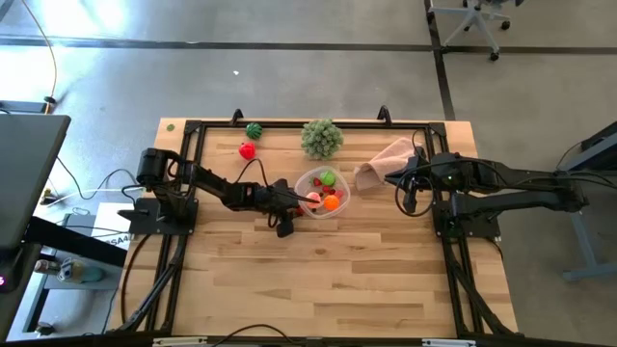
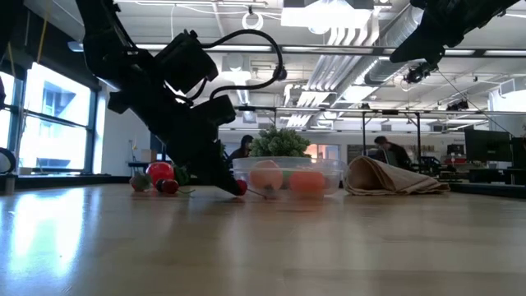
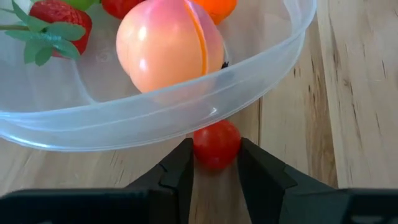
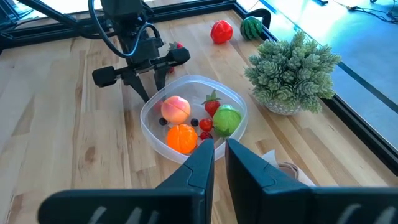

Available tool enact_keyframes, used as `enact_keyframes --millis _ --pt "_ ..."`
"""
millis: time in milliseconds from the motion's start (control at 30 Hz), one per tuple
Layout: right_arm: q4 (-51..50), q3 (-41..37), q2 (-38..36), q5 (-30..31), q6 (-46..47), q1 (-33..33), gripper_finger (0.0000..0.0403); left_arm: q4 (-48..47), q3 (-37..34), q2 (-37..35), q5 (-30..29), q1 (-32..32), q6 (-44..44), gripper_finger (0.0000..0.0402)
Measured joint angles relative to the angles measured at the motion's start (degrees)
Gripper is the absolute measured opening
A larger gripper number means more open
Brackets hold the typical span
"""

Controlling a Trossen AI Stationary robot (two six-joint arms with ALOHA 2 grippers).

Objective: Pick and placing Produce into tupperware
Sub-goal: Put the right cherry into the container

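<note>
Left wrist view shows a small round red toy tomato [image 3: 216,144] on the wooden table [image 1: 328,280], just outside the wall of the round clear plastic tupperware [image 3: 261,93], with the left gripper [image 3: 215,163] closing its two dark fingers around it; the fingers sit at both sides of it, though I cannot tell whether they grip it firmly. The tupperware stands near the middle of the table, toward its far edge. Inside it lie a pink-orange peach [image 4: 176,108], an orange fruit [image 4: 181,137], a bright green apple [image 4: 227,119] and a strawberry [image 4: 212,103], so much of the job looks done. Left out are a red pepper [image 4: 221,32] and a dark green striped melon [image 4: 252,27] near the far left corner. The right gripper [image 4: 219,155] hovers clenched and empty well to the right of the container, beside a pink cloth [image 1: 384,162]. A pale green leafy ball [image 1: 322,138] sits behind.
</note>
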Motion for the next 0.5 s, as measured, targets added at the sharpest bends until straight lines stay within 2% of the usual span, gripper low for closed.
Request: enact_keyframes --millis 500 --pt "0.01 0.00 -0.02 -0.04 0.00 0.02 0.0030 -1.54 0.04 -0.05 0.55 -0.02 -1.52 0.0099"
